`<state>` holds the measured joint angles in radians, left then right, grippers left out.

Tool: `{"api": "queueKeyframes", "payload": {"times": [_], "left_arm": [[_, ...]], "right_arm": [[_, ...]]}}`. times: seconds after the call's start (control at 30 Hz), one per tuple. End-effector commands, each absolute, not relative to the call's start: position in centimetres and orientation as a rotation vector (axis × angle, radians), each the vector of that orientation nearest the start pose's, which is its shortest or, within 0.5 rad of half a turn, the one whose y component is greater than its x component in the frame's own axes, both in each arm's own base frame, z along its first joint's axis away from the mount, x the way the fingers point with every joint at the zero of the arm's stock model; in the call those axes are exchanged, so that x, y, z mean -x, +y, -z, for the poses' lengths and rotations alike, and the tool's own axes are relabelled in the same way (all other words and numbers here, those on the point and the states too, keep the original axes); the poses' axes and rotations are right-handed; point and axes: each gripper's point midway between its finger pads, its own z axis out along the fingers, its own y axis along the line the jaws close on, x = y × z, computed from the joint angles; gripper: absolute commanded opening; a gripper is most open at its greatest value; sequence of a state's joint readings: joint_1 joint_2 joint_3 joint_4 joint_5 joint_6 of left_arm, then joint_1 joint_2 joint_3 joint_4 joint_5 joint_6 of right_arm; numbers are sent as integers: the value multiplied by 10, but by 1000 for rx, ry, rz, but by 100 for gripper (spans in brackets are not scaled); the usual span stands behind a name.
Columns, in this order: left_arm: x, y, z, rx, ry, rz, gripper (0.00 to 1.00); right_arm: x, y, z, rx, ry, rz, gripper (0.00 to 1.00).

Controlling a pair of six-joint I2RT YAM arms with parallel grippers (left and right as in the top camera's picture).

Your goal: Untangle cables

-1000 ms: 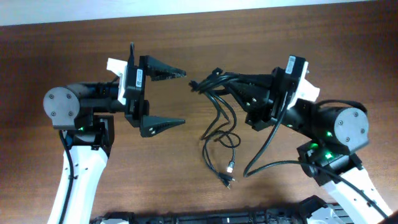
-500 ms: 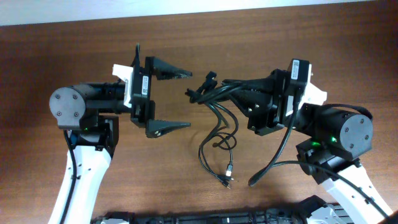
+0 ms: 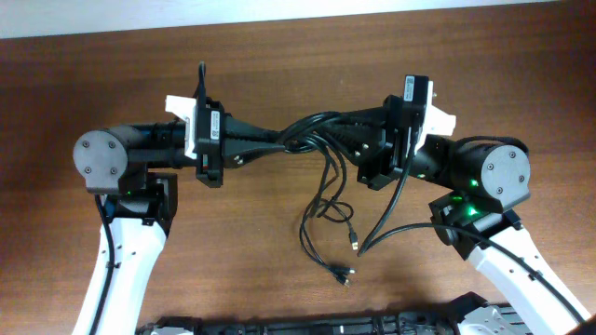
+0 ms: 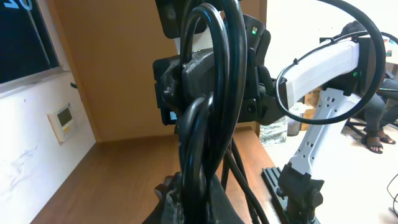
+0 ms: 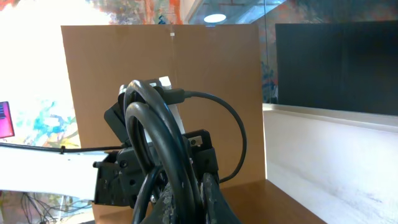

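The cables point(image 3: 328, 181) are thin black cords bunched between the two grippers, above the middle of the brown table point(image 3: 279, 56). Loose loops hang down from the bunch, ending in small plugs point(image 3: 354, 239) near the table's front. My left gripper point(image 3: 279, 141) is shut on the left end of the bundle. My right gripper point(image 3: 337, 128) is shut on the same bundle just to the right, so the two grips sit close together. In the left wrist view the cables point(image 4: 211, 93) rise out of the shut left gripper point(image 4: 200, 202). In the right wrist view the cables point(image 5: 155, 130) loop up from the shut right gripper point(image 5: 186, 202).
A black rail point(image 3: 307, 326) runs along the table's front edge. The right arm's own thicker wire point(image 3: 400, 223) curves down beside the loose loops. A brown cardboard wall point(image 5: 205, 68) stands behind the arms in the wrist views.
The left gripper stood wide open and has shut on the bundle's end. The right gripper carried the bundle left toward it, and the hanging loops swung along.
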<state>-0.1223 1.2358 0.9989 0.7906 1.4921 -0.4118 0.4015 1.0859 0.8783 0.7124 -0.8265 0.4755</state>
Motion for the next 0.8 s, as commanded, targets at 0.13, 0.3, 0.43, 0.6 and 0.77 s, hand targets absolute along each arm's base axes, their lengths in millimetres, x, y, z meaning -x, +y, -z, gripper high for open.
{"api": "queueKeyframes", "payload": {"times": [0.13,0.3,0.43,0.6,0.77], "left_arm": [[-248,-186,-416,-1243,1049,1078,0],[-275,-157,-416,-1127,1124,992,0],[-321,-145,-396,-840,1336,985,0],[-303,-183,-397,-966,1247,1005,0],[-277,-206,-395,-1111,1158,1066,0]], "right_arm": [[-243,239,-448,745,1121,-1204,100],[-258,236,-427,689,1263,-1231,99],[-256,236,-431,548,1362,-1440,99],[-247,241,-444,531,1317,-1523,99],[-263,237,-445,446,1317,-1487,99]]}}
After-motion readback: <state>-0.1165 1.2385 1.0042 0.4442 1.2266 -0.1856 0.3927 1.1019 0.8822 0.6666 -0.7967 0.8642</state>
